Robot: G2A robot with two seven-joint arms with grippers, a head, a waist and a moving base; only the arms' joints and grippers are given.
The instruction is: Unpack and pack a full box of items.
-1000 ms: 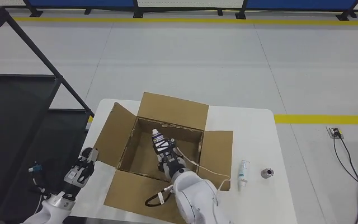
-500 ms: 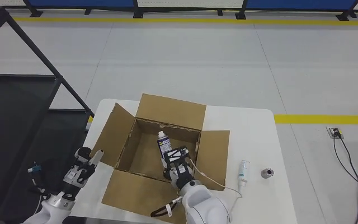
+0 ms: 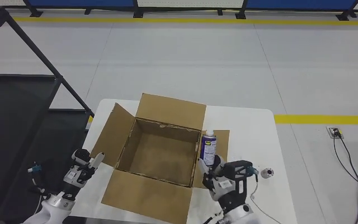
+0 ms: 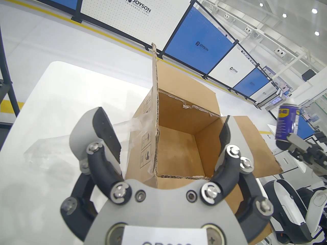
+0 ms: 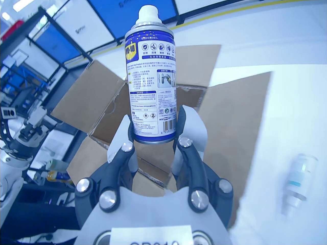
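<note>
1. Spray can: a yellow logo on blue, a row of round icons, blocks of small print, two hazard diamonds and a barcode with digits.
2. Box: black handling symbols on its outer side wall.
3. Wall panels — a dark logo wordmark on each board.
4. Small bottle: a label too small to read.
5. White sticker on the base of the right gripper — its characters are cut off.

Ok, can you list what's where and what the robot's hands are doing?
Box: cardboard box, open, flaps spread, on the white table
Right gripper: shut on the spray can, held upright above a flap
Left gripper: open, beside the box
Table: small bottle lying down, small metal piece near it
</note>
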